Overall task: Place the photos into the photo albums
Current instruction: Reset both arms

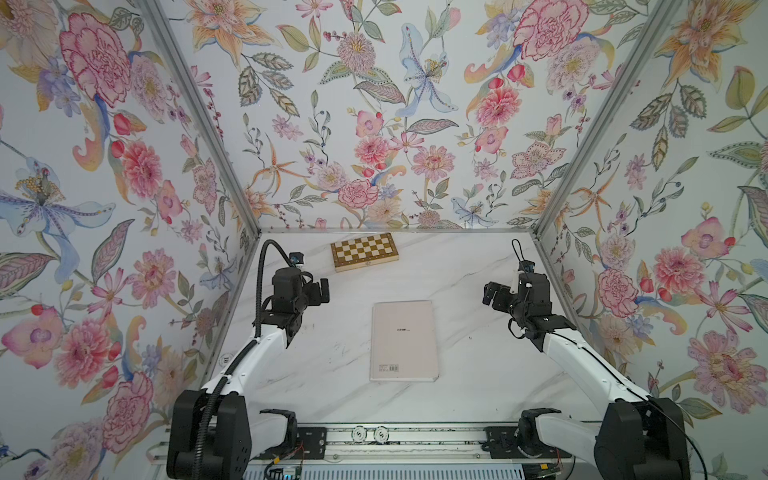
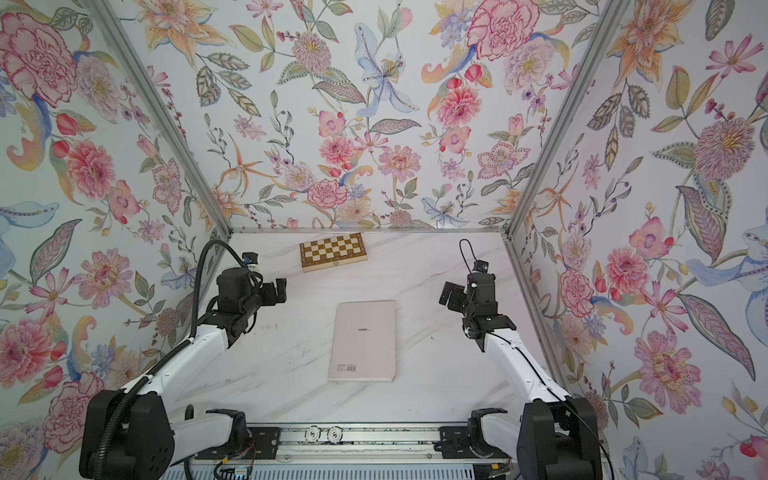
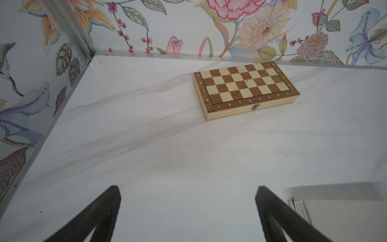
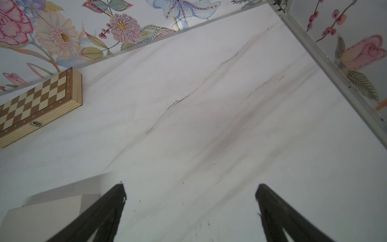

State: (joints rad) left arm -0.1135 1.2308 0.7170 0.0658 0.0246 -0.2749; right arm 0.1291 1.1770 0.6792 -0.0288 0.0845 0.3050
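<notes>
Open tabletop [image 1: 374, 286] between album [image 1: 403, 338] and chessboard box [image 1: 364, 251]

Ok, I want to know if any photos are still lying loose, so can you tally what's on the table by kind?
White photo album: 1 (closed, barcode side up)
Checkered wooden chessboard box: 1 (closed)
Loose photos: 0 in view
Total: 2
</notes>
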